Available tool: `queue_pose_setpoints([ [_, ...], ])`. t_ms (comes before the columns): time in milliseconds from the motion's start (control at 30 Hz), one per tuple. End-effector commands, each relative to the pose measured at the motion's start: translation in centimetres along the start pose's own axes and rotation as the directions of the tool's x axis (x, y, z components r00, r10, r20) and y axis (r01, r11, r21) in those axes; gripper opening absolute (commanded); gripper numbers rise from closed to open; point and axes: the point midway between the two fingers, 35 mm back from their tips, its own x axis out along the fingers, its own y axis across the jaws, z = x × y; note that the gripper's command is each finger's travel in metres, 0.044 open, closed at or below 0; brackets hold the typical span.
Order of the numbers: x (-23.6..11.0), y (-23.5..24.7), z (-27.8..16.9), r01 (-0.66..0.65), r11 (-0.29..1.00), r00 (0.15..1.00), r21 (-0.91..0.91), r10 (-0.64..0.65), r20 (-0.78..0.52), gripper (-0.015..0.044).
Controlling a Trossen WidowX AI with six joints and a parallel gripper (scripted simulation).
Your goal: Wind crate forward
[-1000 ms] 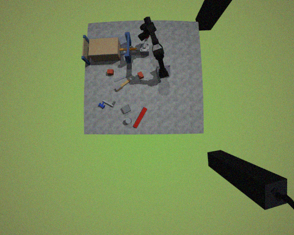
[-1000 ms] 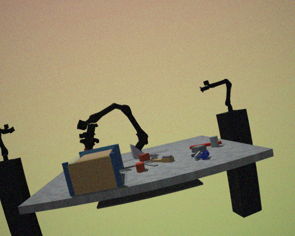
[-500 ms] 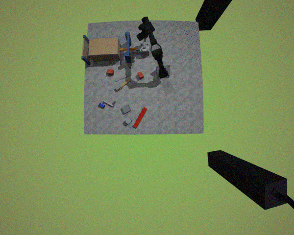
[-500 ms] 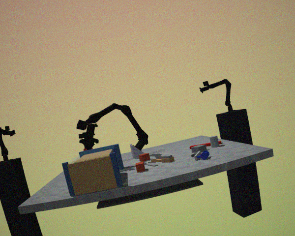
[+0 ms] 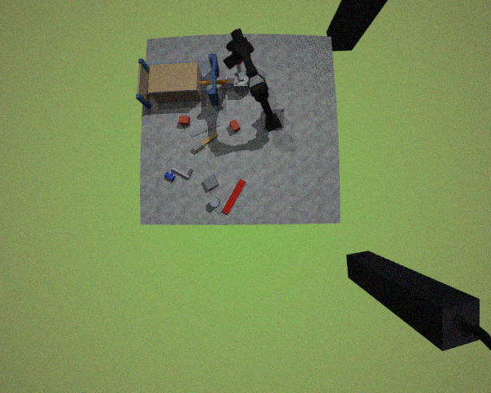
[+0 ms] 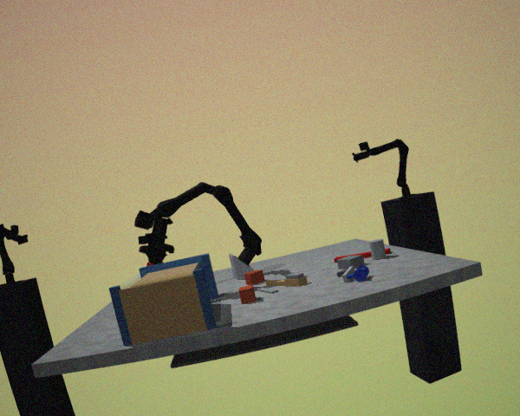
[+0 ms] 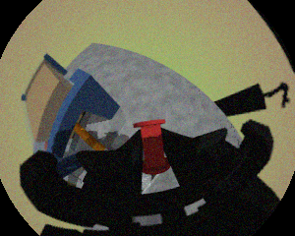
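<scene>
The tan crate (image 5: 173, 82) (image 6: 161, 304) (image 7: 41, 101) sits flat in the cubby at the bench's back left. The blue steel frame (image 5: 213, 78) (image 6: 204, 277) (image 7: 88, 94) stands at the cubby's mouth, and a narrow gap shows between it and the crate's front. An orange strap (image 5: 213, 82) (image 7: 88, 137) runs from the crate through the frame to the pale winch (image 5: 239, 80). My gripper (image 5: 236, 64) (image 6: 155, 256) (image 7: 150, 160) hangs over the winch. It is shut on the handle's red knob (image 7: 150, 138), which stands upright between the fingers.
Loose on the bench (image 5: 304, 169) lie two red blocks (image 5: 184, 119) (image 5: 235, 124), a wooden-handled tool (image 5: 203, 143), a crank with a blue knob (image 5: 176, 173), a grey block (image 5: 209, 182), a grey cylinder (image 5: 213, 203) and a red bar (image 5: 234, 196). Black pedestals carrying other robot arms stand off the bench.
</scene>
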Motion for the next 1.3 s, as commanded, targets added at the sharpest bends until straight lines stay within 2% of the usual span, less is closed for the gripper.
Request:
queue_pose_setpoints([
  [0,0.4,1.7,0.3,-0.026,1.0,1.0,-0.008,0.026,-0.003,0.0],
  [1267,0.4,6.4,0.6,-0.03,1.0,1.0,-0.008,0.03,-0.004,0.0],
])
